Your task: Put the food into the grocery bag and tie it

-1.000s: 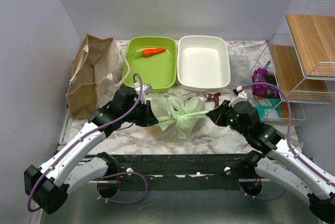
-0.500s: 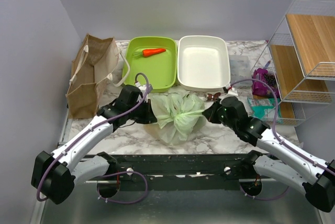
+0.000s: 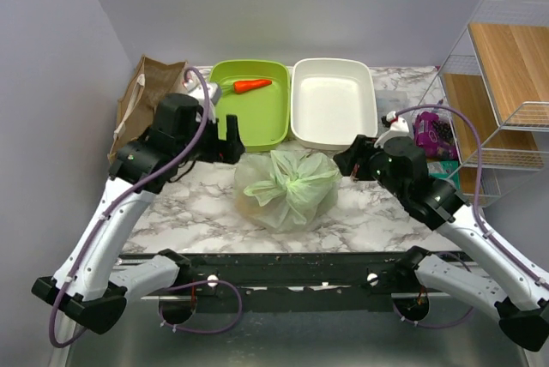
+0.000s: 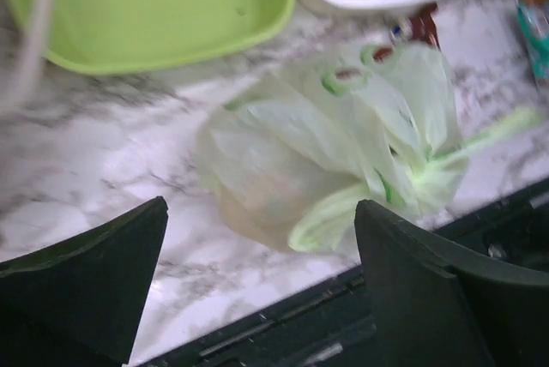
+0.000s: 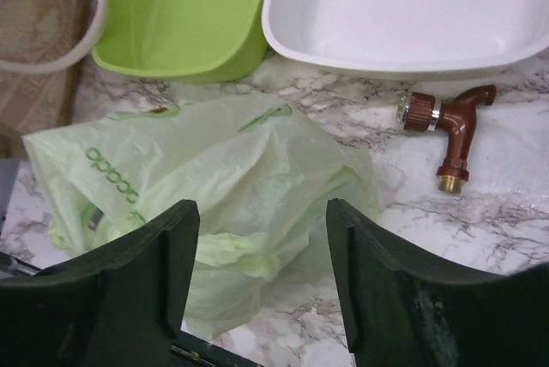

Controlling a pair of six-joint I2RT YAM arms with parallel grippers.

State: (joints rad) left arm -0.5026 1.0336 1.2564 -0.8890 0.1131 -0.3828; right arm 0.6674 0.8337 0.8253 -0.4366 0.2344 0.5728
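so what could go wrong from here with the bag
1. The knot on the grocery bag looks small, two handle tails sticking out; with the left fingers and right fingers open and off it, it might slip loose.
2. The bag lies close to the table's near edge; a nudge could tip it off.
3. The brown tap lies beside the right fingers and could get knocked.

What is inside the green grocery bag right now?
The grocery bag bulges, its top gathered into a knot. Through the thin film only a blurry yellowish-tan patch shows low down. What it is cannot be told; the crumpled plastic hides the rest of the contents.
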